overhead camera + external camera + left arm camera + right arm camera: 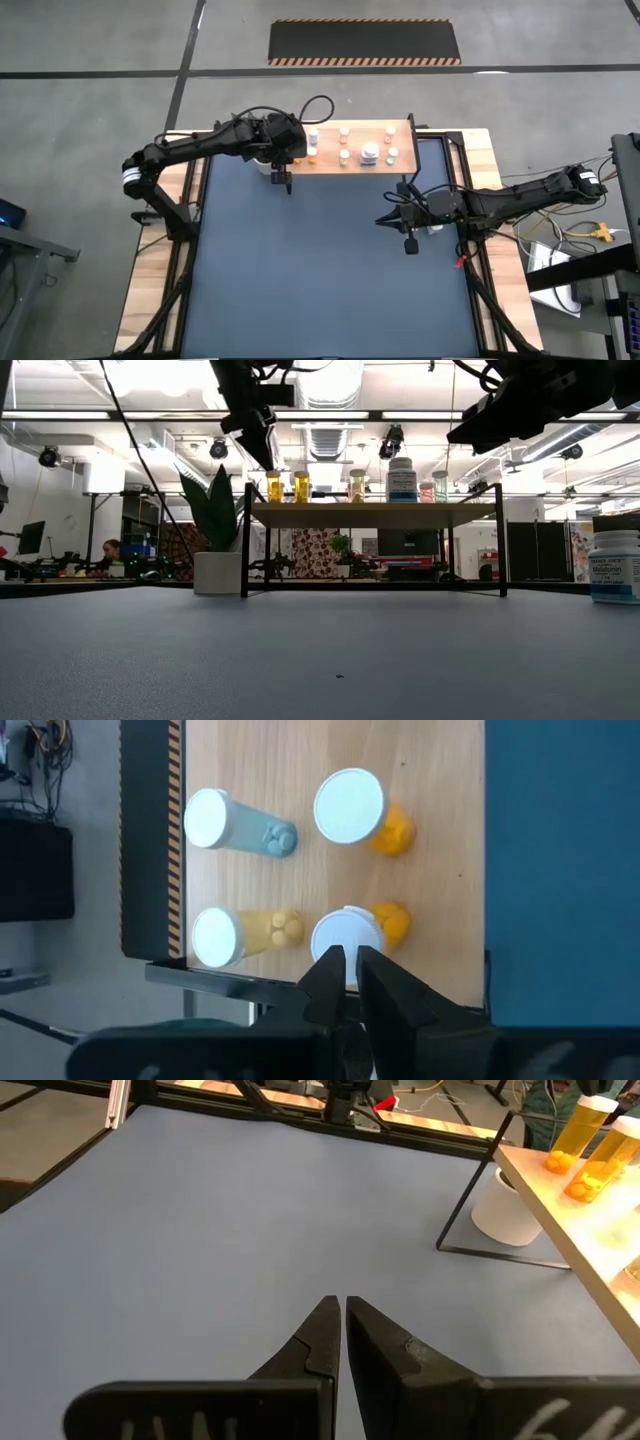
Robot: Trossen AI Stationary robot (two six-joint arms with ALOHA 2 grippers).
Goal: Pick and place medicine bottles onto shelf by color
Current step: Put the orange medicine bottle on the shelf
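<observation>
The shelf (355, 160) stands at the far edge of the blue table (320, 290) w/ small medicine bottles (344, 157) on top. Two orange bottles (362, 812) sit side by side near the shelf's left end, next to a white plant pot (218, 572). A big white bottle (614, 566) stands alone on the table, right side. Left gripper (344, 972) hangs just above the shelf's left end, over a white cap, fingers pressed together, holding nothing. Right gripper (342, 1325) hangs over the table's right side, well apart from the shelf, fingers almost closed w/ only a thin gap, also empty.
</observation>
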